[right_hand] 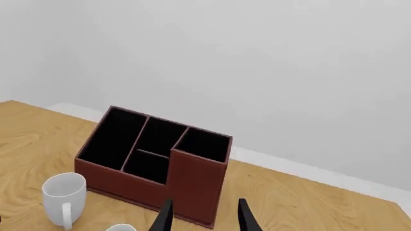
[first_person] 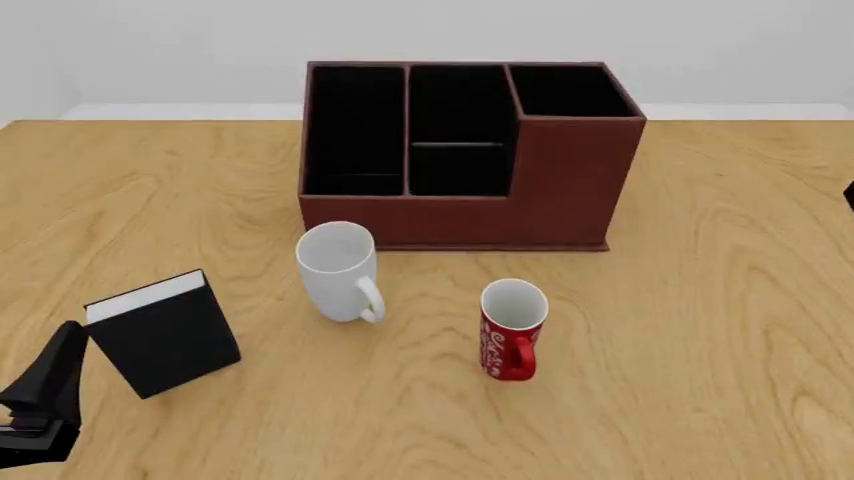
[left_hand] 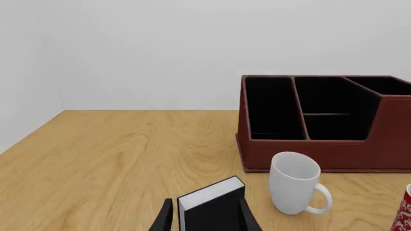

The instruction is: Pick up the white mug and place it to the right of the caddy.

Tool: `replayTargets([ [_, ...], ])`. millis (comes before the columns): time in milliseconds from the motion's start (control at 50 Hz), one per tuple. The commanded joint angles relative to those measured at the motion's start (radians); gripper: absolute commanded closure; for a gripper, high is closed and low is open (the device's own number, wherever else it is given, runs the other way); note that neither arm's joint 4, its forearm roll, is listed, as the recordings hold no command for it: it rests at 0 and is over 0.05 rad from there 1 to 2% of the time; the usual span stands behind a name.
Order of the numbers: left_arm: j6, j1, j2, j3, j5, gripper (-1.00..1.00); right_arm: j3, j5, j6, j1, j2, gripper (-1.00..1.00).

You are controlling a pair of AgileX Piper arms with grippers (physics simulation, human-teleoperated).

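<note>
You see even, bright, diffuse light in all three views; sharp renders, no blur or edge distortion. Soft, faint shadows lie under the white mug [first_person: 339,270] and caddy [first_person: 467,150].

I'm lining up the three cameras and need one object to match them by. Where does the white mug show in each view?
Left wrist view: the white mug stands upright in front of the caddy, handle toward the red mug.
Front view: white mug just before the caddy's left front.
Right wrist view: white mug near the caddy's corner.
Shared landmark: the caddy.
</note>
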Motion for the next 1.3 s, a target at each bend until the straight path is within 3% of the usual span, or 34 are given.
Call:
replayTargets([
  [20,0.0,0.0,0.0,0.0,0.0,-1.0,-0.173,0.021,-0.078,0.062,0.144,-1.0],
  [180,0.0,0.0,0.0,0.0,0.0,-1.0,-0.275,0.048,-0.123,0.118,0.275,-1.0],
  [600,0.0,0.0,0.0,0.0,0.0,-1.0,-0.505,0.167,-0.156,0.243,0.56,-1.0],
  [720,0.0,0.0,0.0,0.0,0.0,-1.0,-0.57,0.219,-0.147,0.286,0.659,-1.0],
  [1120,0.0,0.0,0.0,0.0,0.0,-1.0,-0.672,0.32,-0.015,0.397,0.864,-1.0],
  [1300,0.0,0.0,0.0,0.0,0.0,-1.0,-0.687,0.324,-0.012,0.406,0.91,-1.0],
])
